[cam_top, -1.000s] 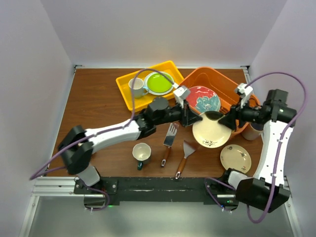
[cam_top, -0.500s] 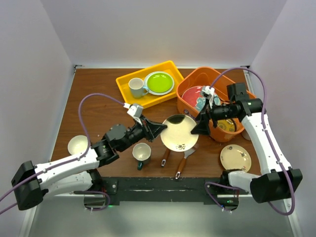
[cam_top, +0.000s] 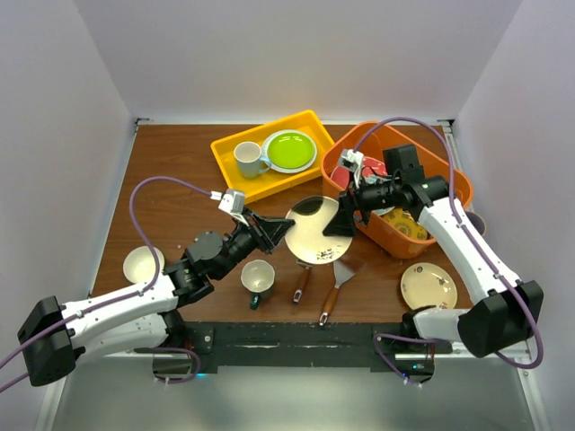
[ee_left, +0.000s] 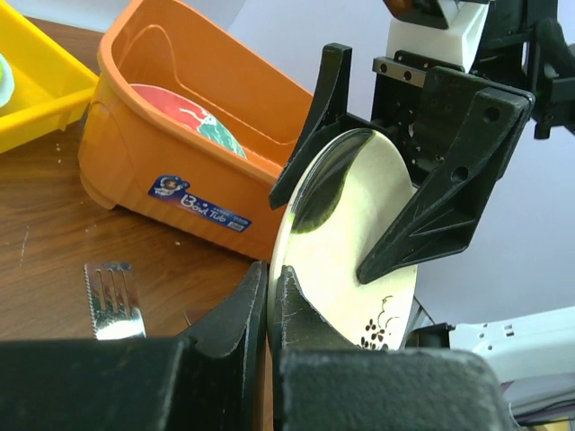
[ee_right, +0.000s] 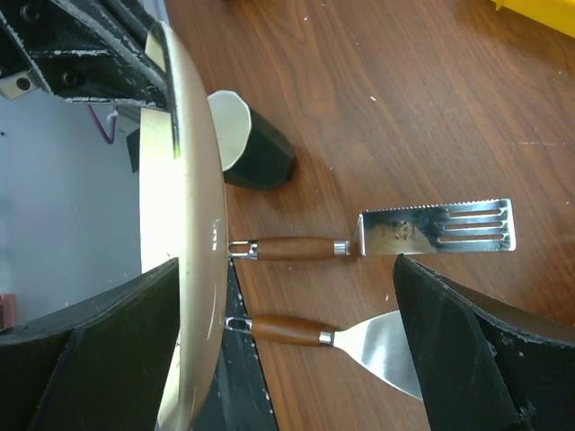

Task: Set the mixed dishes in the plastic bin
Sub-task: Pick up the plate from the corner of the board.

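My left gripper (cam_top: 286, 230) is shut on the left rim of a cream plate (cam_top: 314, 230) and holds it tilted above the table; the left wrist view shows the plate (ee_left: 346, 224) close up. My right gripper (cam_top: 340, 218) is open, and its fingers (ee_left: 449, 206) straddle the plate's far rim. In the right wrist view the plate (ee_right: 193, 269) stands edge-on near one finger. The orange plastic bin (cam_top: 422, 235) holds a red plate (cam_top: 346, 175). A dark-teal mug (cam_top: 258, 278), a small white bowl (cam_top: 142, 263) and a cream patterned plate (cam_top: 428, 285) sit on the table.
A yellow tray (cam_top: 229, 175) at the back holds a white mug (cam_top: 248, 159) and a lime green plate (cam_top: 288, 150). Two wooden-handled spatulas (cam_top: 304, 280) (cam_top: 334, 285) lie under the held plate, also in the right wrist view (ee_right: 440, 229). The bin's label (ee_left: 199, 205) faces the left wrist camera.
My left arm has drawn back from the bin toward the left, carrying the cream plate with it. My right gripper has followed the plate leftward, out in front of the bin.
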`<state>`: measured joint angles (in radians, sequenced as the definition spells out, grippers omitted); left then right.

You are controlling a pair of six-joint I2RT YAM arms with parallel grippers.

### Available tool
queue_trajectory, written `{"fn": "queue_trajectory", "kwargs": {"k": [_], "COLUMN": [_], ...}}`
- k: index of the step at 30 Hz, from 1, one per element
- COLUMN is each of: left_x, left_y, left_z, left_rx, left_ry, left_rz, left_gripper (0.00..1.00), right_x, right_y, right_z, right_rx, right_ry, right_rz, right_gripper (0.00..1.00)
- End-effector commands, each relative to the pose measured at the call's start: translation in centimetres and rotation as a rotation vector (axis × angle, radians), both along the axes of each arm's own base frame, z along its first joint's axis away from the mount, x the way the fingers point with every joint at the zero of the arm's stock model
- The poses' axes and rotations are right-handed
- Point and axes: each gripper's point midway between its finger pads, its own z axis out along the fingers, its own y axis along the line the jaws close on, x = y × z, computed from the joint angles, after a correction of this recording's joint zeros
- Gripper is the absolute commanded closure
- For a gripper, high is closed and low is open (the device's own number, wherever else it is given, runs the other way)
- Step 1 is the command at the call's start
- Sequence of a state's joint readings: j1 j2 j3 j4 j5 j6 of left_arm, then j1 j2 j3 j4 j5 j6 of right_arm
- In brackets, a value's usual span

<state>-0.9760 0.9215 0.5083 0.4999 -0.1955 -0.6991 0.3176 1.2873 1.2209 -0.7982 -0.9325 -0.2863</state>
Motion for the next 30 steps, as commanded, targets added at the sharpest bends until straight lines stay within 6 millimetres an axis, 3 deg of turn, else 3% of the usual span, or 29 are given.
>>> {"fn": "queue_trajectory", "kwargs": {"k": [1,12,16,19,23,24,26,27,29,30], "left_x": [0.2,0.7,1.0,1.6,2.1,2.2,2.2,2.3,2.2,2.2], "left_y": [0.7,0.7,0.8,1.4,2.2,2.2,2.2,2.1,2.0,2.0], "left_z": [4.1,4.6,4.6,4.1,3.4,3.4,3.5,3.5,3.7,3.7], "left_rx": [-0.140,-0.147,-0.151,-0.128,-0.101,-0.100,-0.099,-0.092,-0.092,-0.084], "left_ry": [-0.069,-0.083,-0.077,-0.052,-0.034,-0.035,-0.040,-0.043,-0.049,-0.060], "left_rz": [0.032,0.057,0.069,0.121,0.169,0.172,0.175,0.174,0.169,0.167], "left_gripper": [1.00,1.00,1.00,1.00,1.00,1.00,1.00,1.00,1.00,1.00], "right_x": [1.4,1.7,2.3,2.5,2.4,2.5,2.2,2.1,2.1,2.0], "right_y": [1.0,2.5,2.3,1.8,1.4,1.4,1.6,1.7,1.7,1.7], "right_z": [0.4,0.0,0.1,1.3,2.3,2.4,2.4,2.5,3.1,3.1], "right_rx": [0.038,0.083,0.068,0.051,0.052,0.056,0.070,0.073,0.082,0.078], "right_ry": [0.023,0.138,0.127,0.070,0.021,0.016,0.027,0.028,0.016,0.022], "right_rz": [-0.073,-0.120,-0.152,-0.171,-0.195,-0.198,-0.184,-0.177,-0.165,-0.159], "right_gripper": [0.01,0.01,0.11,0.21,0.46,0.59,0.73,0.88,1.00,1.00]}}
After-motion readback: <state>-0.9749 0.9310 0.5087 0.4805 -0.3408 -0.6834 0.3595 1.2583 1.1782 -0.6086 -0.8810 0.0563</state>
